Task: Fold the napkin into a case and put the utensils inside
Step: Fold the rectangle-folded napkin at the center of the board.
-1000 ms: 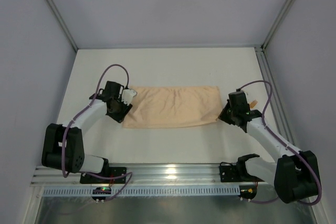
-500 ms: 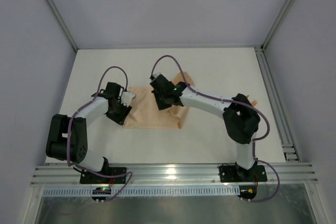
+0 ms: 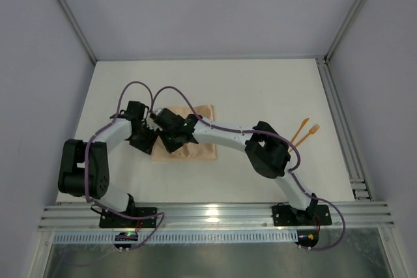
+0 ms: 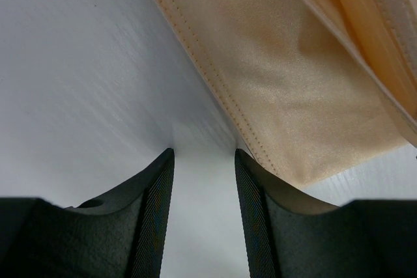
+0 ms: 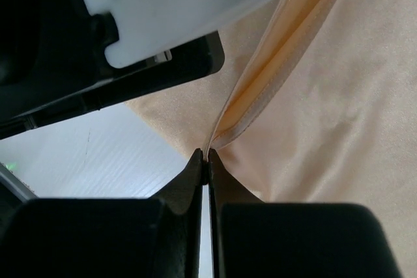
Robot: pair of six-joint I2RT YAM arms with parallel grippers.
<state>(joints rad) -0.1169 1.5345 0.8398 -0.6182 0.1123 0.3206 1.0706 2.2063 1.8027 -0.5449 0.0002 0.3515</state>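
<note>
Napkin: peach cloth, folded to a compact block left of table centre. Only a bit wider L-R than deep, so the long axis is barely readable. Both grippers cover its L part.
Napkin close-up: L wrist cam shows the stitched hem running diagonally. R wrist cam shows a layered fold edge rising from the pinch.
Utensils: two orange pcs well R of napkin, side by side, long axes diagonal, far ends up-right.
L arm: elbow bent, forearm angled in to napkin's L edge, wrist low.
L gripper: fingers spread over bare table, holding nothing. Hem lies just beside the R finger; contact unclear.
R arm: stretched far across from its base, reaching over napkin to its L side, close against the L wrist.
R gripper: fingers pressed together, pinching a thin napkin edge.
Vs 0.5 s ago: R gripper was over napkin's middle and is now further L; cloth is narrower.
Vs 1 s ago: napkin was a long L-R strip with the R arm at its R end; utensils were mostly hidden by that arm.
</note>
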